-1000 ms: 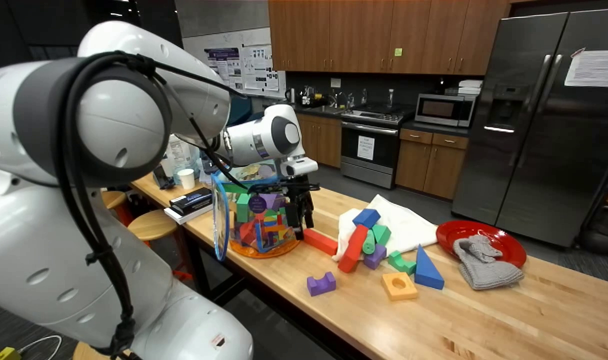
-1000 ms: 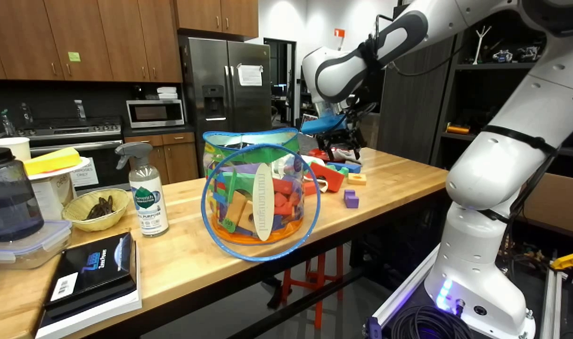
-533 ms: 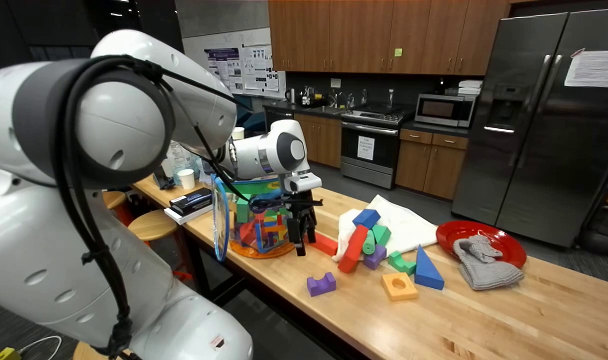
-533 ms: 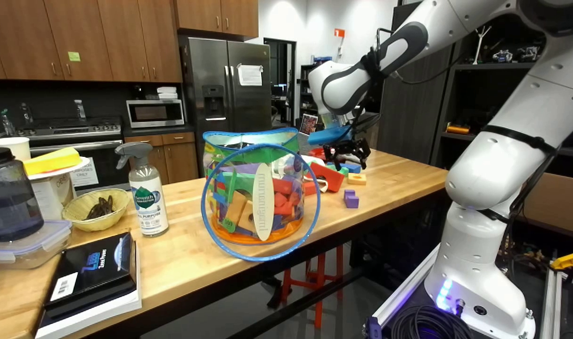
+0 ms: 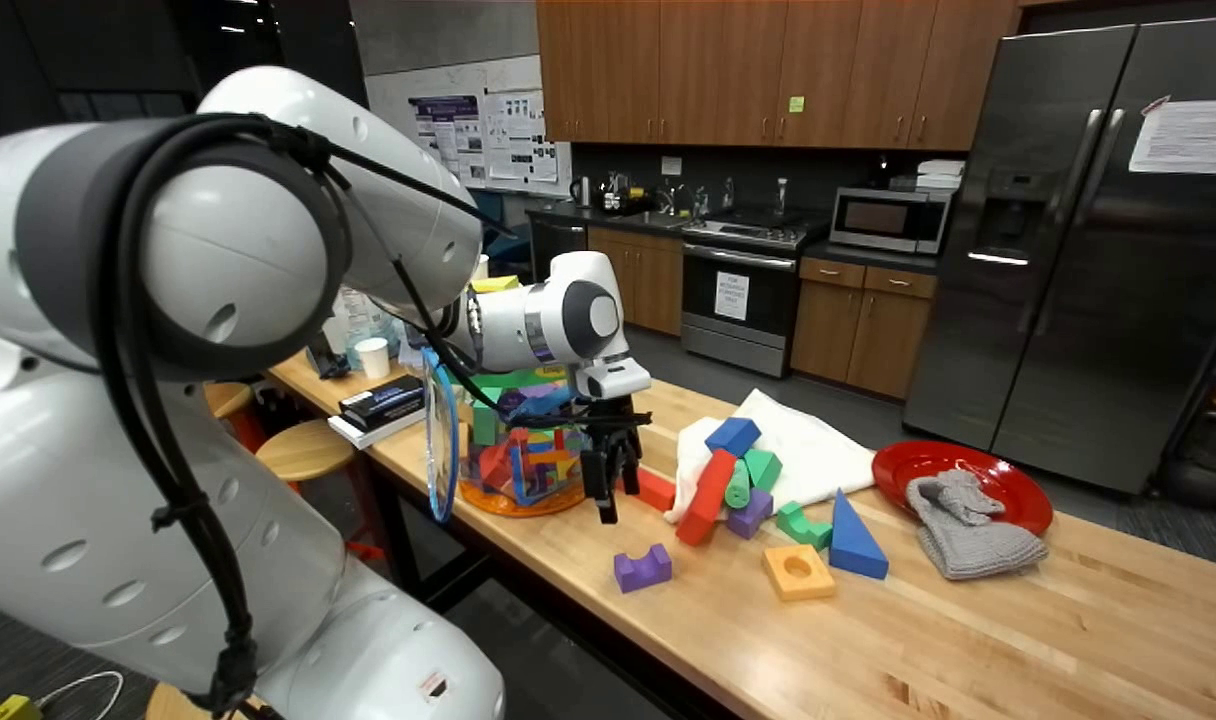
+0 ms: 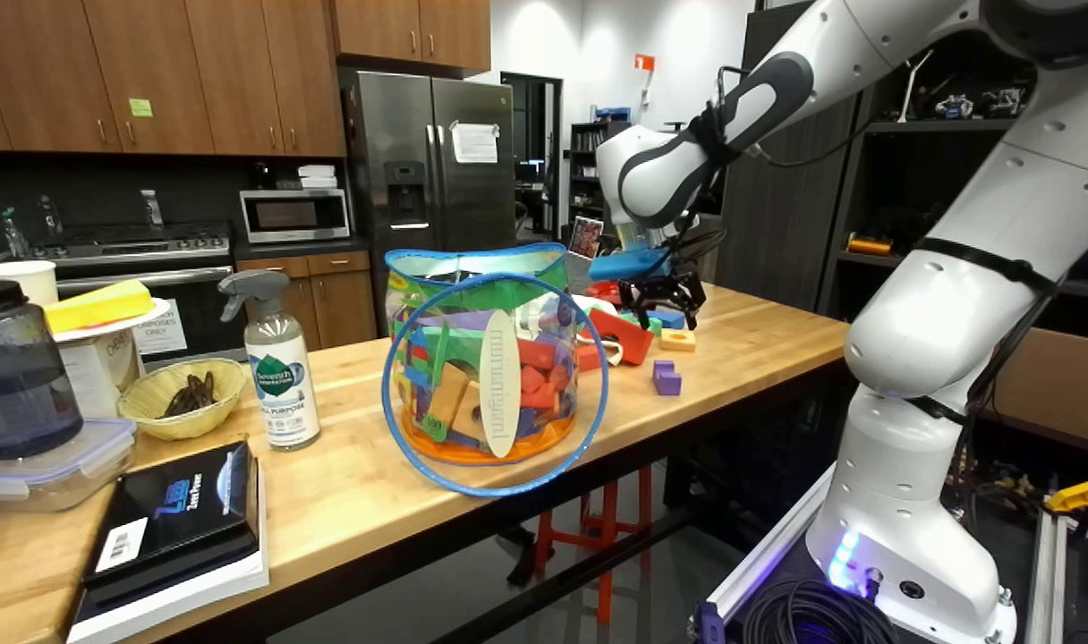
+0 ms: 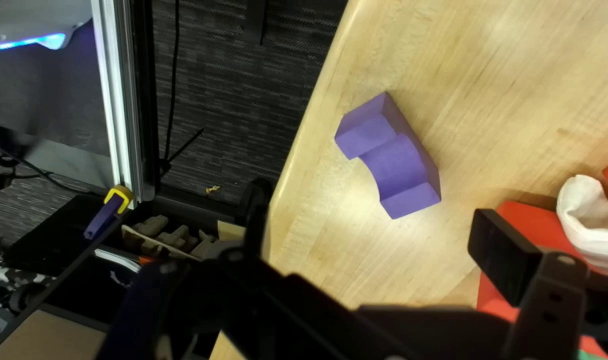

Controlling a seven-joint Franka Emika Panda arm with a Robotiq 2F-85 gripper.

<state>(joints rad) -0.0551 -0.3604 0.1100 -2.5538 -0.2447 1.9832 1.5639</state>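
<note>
- The wooden surface (image 5: 1118, 640) lies beneath all this work, which looks to be at the approach step, ahead of any grasp.
- The Panda arm (image 6: 938, 304) arches out over it, wrist angled downward.
- The clear toy bag (image 6: 499, 385), crammed with blocks (image 6: 450, 398), stands near the hand (image 6: 667, 317).
- That hand hangs above the surface, fingers pointing down and spread wide, holding nothing (bare wood shows between them in the wrist view).
- A red block (image 7: 534, 225) shows partly behind one fingertip in the wrist view.
- The purple notched block (image 7: 394, 155) lies near the surface's edge, hollow facing up; the next move would call for centring over it, turning to match its slant, and lowering.
</note>
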